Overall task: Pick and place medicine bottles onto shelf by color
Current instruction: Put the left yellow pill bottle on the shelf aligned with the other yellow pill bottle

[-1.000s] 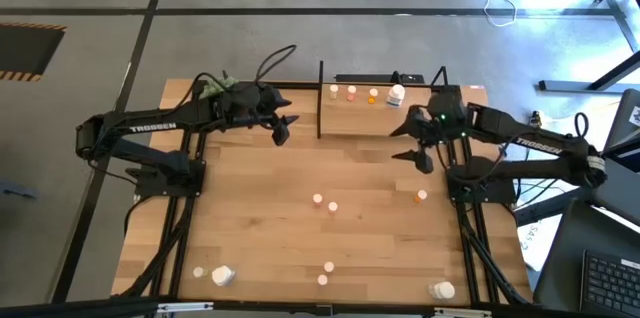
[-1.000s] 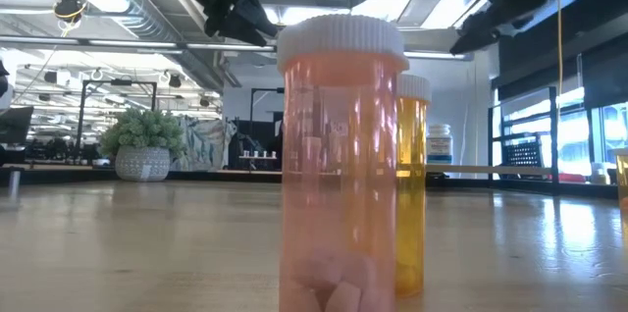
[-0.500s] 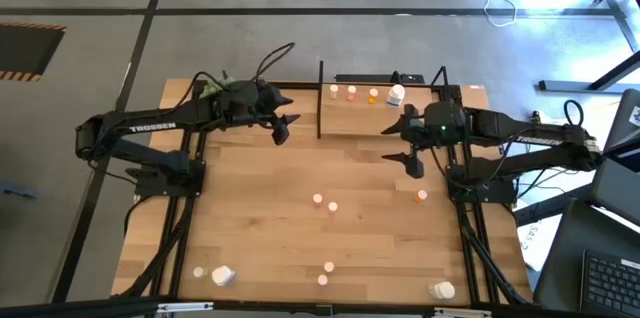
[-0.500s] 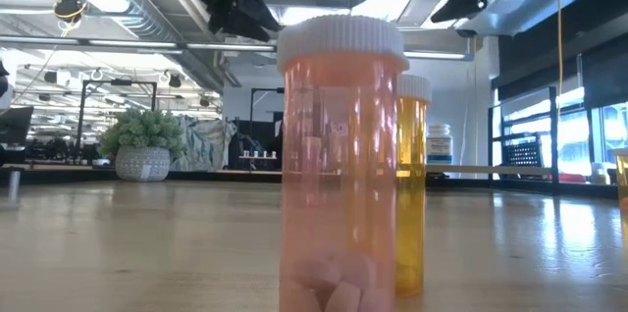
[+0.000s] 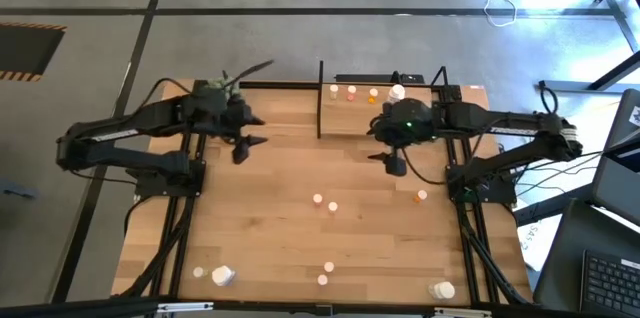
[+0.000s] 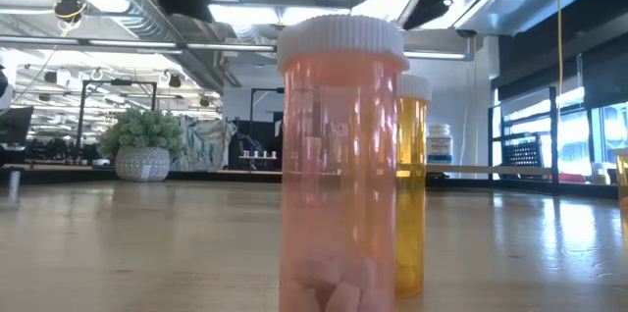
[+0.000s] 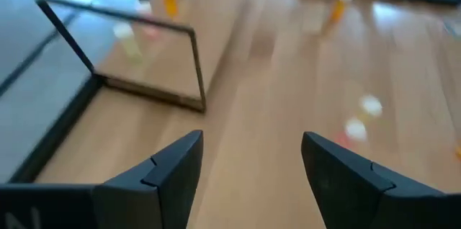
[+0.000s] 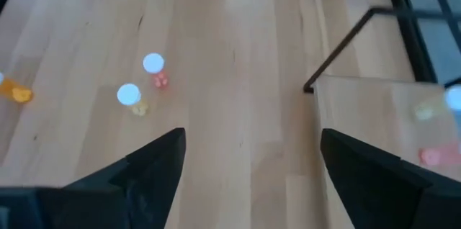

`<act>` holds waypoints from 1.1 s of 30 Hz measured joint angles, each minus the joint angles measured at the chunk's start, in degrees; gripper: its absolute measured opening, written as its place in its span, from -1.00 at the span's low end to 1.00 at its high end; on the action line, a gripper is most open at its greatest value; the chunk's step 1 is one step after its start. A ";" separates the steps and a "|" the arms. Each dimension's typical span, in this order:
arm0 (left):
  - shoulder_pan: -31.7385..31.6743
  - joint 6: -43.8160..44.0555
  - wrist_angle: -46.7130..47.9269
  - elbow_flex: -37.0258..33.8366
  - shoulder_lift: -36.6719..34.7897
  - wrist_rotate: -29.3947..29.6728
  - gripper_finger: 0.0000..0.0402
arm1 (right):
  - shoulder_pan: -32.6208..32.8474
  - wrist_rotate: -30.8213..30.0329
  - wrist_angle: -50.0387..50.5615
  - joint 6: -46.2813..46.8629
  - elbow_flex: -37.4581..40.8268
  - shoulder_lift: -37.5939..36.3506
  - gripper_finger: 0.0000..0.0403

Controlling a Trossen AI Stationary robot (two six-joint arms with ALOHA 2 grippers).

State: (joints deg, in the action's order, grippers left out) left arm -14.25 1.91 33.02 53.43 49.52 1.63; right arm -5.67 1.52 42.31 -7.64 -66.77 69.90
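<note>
Step in hand: between picks, by my reading; neither arm carries anything, and several bottles are already on the shelf.
Shelf: the small light-wood shelf with thin black metal uprights [image 5: 362, 108] stands at the table's far edge, holding a few small bottles [image 5: 351, 93].
Loose bottles: a pair of small white-capped medicine bottles [image 5: 325, 203] stands mid-table; an orange one [image 5: 420, 196] lies nearer the right arm; others wait along the near edge.
Right gripper [image 5: 392, 160]: fingers spread wide, empty, just before the shelf.
Left gripper [image 5: 243, 146]: part open, empty, left of the shelf.
Next move: the right gripper should descend over the pair; their colours are hard to tell, perhaps one pinkish.
</note>
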 joint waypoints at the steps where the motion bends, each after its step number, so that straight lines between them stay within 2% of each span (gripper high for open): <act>1: 0.83 0.53 2.63 0.00 -1.02 -0.09 0.14 | -0.10 0.00 0.06 -0.87 -1.21 1.01 0.60; 8: 8.43 6.72 19.18 0.00 -5.20 -3.83 0.14 | -2.06 0.00 -0.05 -4.91 -8.34 5.55 0.60; 14: 16.55 8.50 28.94 0.00 -5.74 -13.81 0.14 | -3.58 0.05 -0.09 -5.61 -10.50 7.11 0.60; 17: 21.22 13.56 33.57 0.00 -5.26 -19.95 0.15 | -3.85 0.07 0.01 -6.14 -10.52 7.28 0.60; 20: 26.46 19.44 37.29 0.00 -4.72 -22.57 0.14 | -3.87 0.09 0.00 -6.32 -10.52 7.31 0.60; 27: 39.07 36.60 31.79 -4.50 -4.72 -22.28 0.14 | -3.87 0.13 0.01 -7.48 -10.52 7.31 0.60; 33: 51.30 47.83 20.55 -9.84 -4.74 -22.01 0.15 | -3.87 0.15 0.05 -7.97 -10.52 7.31 0.60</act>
State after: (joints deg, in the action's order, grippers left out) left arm 37.05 49.74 53.57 43.59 44.77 -20.37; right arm -9.54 1.67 42.37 -15.61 -77.30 77.21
